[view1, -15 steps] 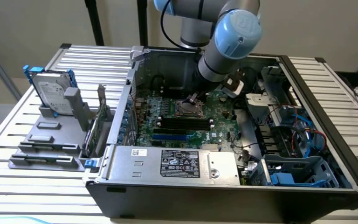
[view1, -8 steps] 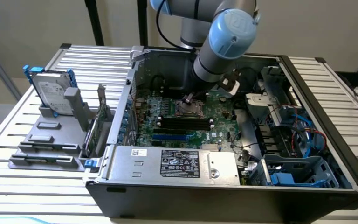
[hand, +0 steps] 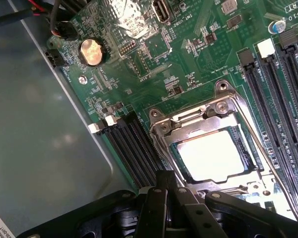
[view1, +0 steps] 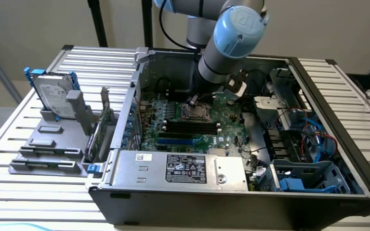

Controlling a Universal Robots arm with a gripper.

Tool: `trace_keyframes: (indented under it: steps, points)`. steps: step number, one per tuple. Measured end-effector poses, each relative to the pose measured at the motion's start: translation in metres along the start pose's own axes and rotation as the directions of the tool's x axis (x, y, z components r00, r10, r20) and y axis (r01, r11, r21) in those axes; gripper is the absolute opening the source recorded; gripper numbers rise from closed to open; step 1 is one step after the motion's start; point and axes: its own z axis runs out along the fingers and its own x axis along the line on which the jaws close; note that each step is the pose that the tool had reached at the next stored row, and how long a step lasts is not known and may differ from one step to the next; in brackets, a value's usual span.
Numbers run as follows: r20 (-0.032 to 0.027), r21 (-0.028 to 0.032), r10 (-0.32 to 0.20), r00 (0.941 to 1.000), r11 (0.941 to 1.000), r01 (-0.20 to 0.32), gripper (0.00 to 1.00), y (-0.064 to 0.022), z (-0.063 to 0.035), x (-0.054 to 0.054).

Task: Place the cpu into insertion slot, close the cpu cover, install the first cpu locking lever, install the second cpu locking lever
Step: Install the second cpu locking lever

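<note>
I see the cpu (hand: 212, 153) seated in the insertion slot (hand: 176, 158), with the cpu cover (hand: 198, 121) closed flat over it, its window framing the chip. My end effector (hand: 170, 196) hangs just beside the socket's edge, fingers pressed together and pinching nothing. Memory slots (hand: 131, 146) flank the socket on the green motherboard (hand: 139, 64).

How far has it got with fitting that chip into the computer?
The pale square cpu already sits in the black, metal-rimmed insertion slot, and the silvery windowed cpu cover lies closed over it. The shut claw is at the socket's edge, beside a thin wire locking lever. I can't tell whether the levers are latched.
</note>
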Motion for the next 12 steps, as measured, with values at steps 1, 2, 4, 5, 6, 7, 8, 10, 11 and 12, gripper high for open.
trace_keyframes:
  steps: [1, 2, 4, 5, 6, 7, 8, 10, 11, 12]
  points:
    - [0.0000, 0.0000, 0.000, 1.0000, 1.0000, 0.000, 0.11, 0.0000, 0.0000, 0.0000]
    - [0.0000, 0.0000, 0.000, 1.0000, 1.0000, 0.000, 0.11, 0.0000, 0.0000, 0.0000]
    - [0.0000, 0.0000, 0.000, 1.0000, 1.0000, 0.000, 0.11, 0.0000, 0.0000, 0.0000]
    - [0.0000, 0.0000, 0.000, 1.0000, 1.0000, 0.000, 0.11, 0.0000, 0.0000, 0.0000]
    - [0.0000, 0.0000, 0.000, 1.0000, 1.0000, 0.000, 0.11, 0.0000, 0.0000, 0.0000]
    - [0.0000, 0.0000, 0.000, 1.0000, 1.0000, 0.000, 0.11, 0.0000, 0.0000, 0.0000]
    - [0.0000, 0.0001, 0.000, 1.0000, 1.0000, 0.000, 0.11, 0.0000, 0.0000, 0.0000]
    - [0.0000, 0.0000, 0.000, 1.0000, 1.0000, 0.000, 0.11, 0.0000, -0.0001, -0.0002]
    - [0.0003, 0.0001, 0.000, 1.0000, 1.0000, 0.000, 0.11, 0.0002, -0.0004, -0.0005]
    - [0.0005, 0.0006, 0.000, 1.0000, 1.0000, 0.000, 0.11, 0.0006, -0.0015, -0.0013]
